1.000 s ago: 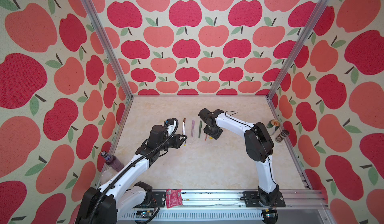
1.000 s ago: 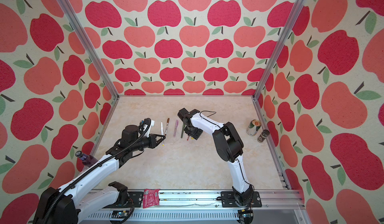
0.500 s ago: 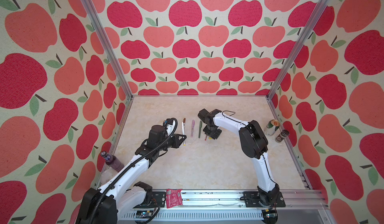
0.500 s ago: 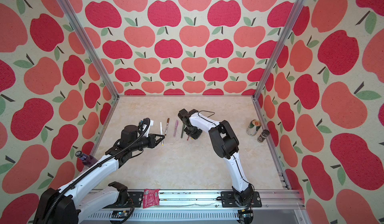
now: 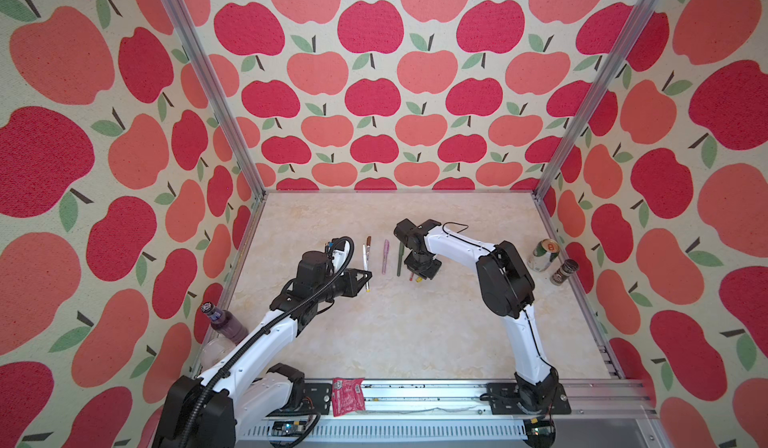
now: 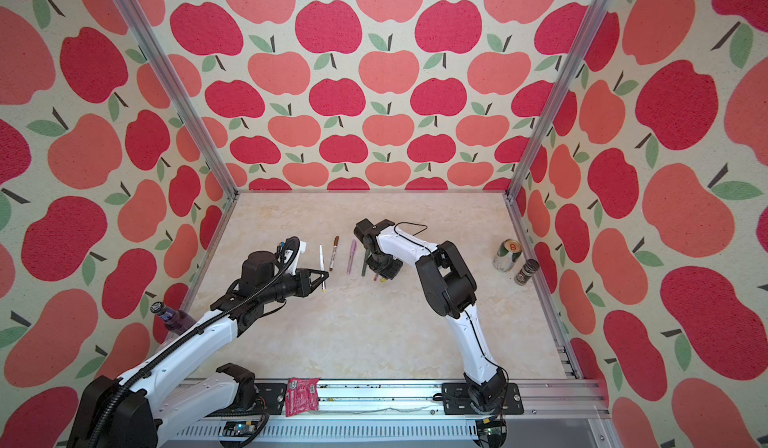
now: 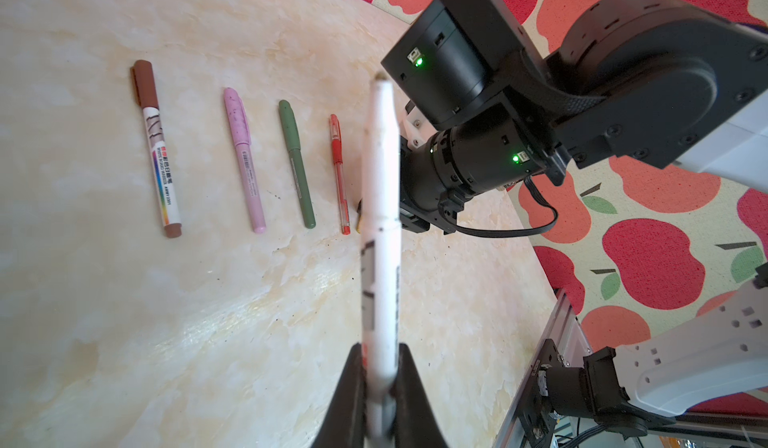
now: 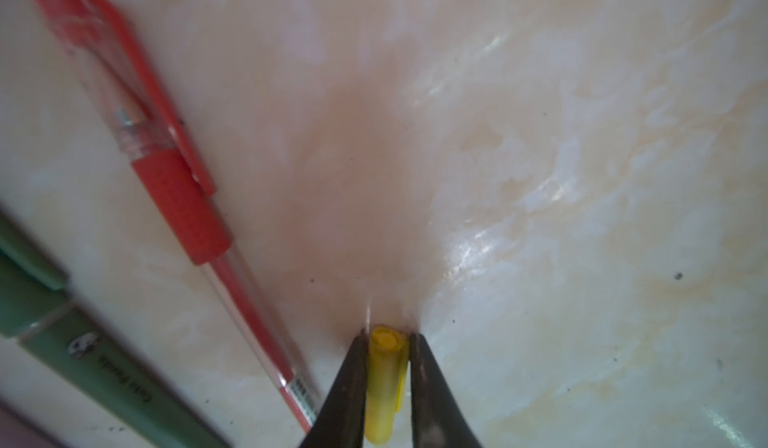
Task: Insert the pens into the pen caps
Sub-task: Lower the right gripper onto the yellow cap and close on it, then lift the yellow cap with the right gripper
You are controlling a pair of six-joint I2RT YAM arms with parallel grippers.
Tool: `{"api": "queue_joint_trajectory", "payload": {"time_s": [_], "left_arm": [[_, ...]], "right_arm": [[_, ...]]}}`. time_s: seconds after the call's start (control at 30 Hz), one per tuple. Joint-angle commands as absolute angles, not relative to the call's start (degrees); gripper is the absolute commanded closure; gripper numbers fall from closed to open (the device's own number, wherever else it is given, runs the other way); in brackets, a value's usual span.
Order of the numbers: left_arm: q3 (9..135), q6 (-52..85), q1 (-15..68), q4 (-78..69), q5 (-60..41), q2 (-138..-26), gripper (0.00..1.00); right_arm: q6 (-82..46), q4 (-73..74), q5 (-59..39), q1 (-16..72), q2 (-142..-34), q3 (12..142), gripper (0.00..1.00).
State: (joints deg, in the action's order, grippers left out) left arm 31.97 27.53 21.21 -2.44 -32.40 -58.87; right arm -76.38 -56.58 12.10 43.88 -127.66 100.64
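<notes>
The right end effector (image 8: 386,336) has just narrowed onto the yellow cap (image 8: 384,383), which lies mid-surface (image 5: 374,342) beside the red pen (image 8: 174,184). The left end effector (image 7: 379,348) grips the white pen (image 7: 380,176), so capping looks next.

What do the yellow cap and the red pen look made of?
Yellow cap: likely plastic, smooth and slightly translucent. Red pen: clear glossy plastic barrel, refill showing through; matte red grip sleeve, perhaps rubber.
</notes>
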Motion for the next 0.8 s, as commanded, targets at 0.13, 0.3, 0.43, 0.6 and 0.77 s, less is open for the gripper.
{"api": "queue_joint_trajectory", "payload": {"time_s": [0.13, 0.3, 0.43, 0.6, 0.77], "left_arm": [[31.72, 28.30, 20.92, -3.08, -33.68, -58.36, 0.95], [31.90, 28.37, 20.84, -2.82, -33.68, -58.15, 0.95], [31.99, 28.38, 20.92, -2.72, -33.75, -58.05, 0.95], [31.90, 28.36, 20.92, -2.21, -33.66, -57.57, 0.95], [31.82, 28.36, 20.92, -1.76, -33.24, -56.87, 0.95]], "right_arm": [[-72.10, -59.89, 12.95, 46.94, -128.44, 96.88, 0.79], [-70.67, -59.48, 13.67, 48.99, -127.45, 94.17, 0.77], [-70.84, -58.04, 12.88, 49.22, -127.27, 92.22, 0.70], [-70.78, -56.75, 11.76, 49.21, -127.54, 91.41, 0.76], [-70.97, -56.05, 11.00, 49.22, -127.29, 90.81, 0.89]]}}
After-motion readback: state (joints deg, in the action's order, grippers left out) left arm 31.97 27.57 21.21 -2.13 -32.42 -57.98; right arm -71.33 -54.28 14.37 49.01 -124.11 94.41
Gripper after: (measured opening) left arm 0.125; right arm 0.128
